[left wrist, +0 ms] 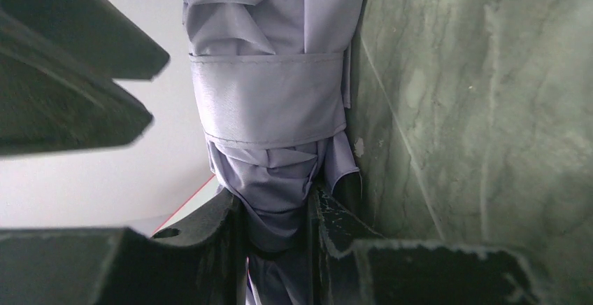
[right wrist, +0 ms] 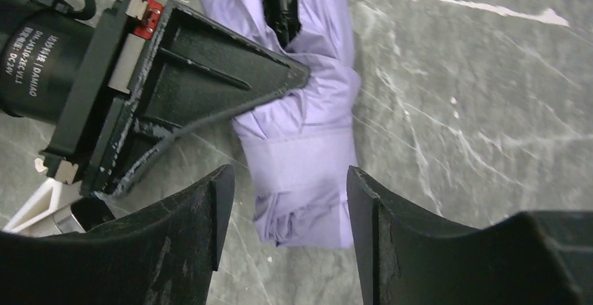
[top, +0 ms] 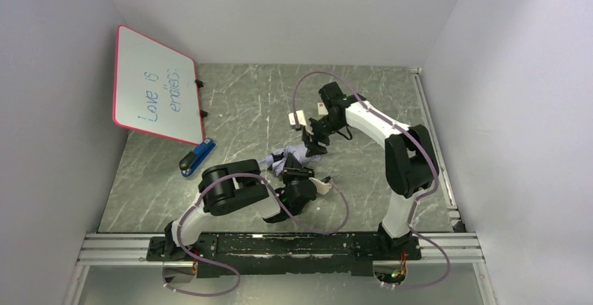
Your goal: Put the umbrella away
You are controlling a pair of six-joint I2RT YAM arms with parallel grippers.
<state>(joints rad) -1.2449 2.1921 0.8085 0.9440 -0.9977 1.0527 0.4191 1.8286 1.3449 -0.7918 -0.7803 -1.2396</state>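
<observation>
Near the middle of the worktop (top: 238, 102), a little toward its near edge, the umbrella (right wrist: 308, 158) lies folded into a lavender bundle with a strap (left wrist: 269, 98) wrapped round its waist. The left gripper (left wrist: 274, 214) has hold of it, both fingers (left wrist: 206, 238) pinched tight on the cloth near the bundle's middle. The right gripper (right wrist: 283, 203) hangs over the strapped end, its fingers (right wrist: 185, 242) spread wide, one to each side of the bundle and gripping nothing.

Now the dangers. That left hold looks to be on soft fabric, not on anything rigid, so a pull could let the cloth slide out or drag folds loose from under the strap. Whether the strap is fastened, I cannot tell; if it isn't, a nudge from the right fingers may peel it open and the bundle will bloom. The two grippers sit very near each other, so a careless descent by the right one risks knocking the left. And a close on the loose flap at the tip would catch only a corner.

Away toward the far-left corner, the whiteboard (top: 157, 84) and blue stapler (top: 198, 157) sit well apart from the action.
</observation>
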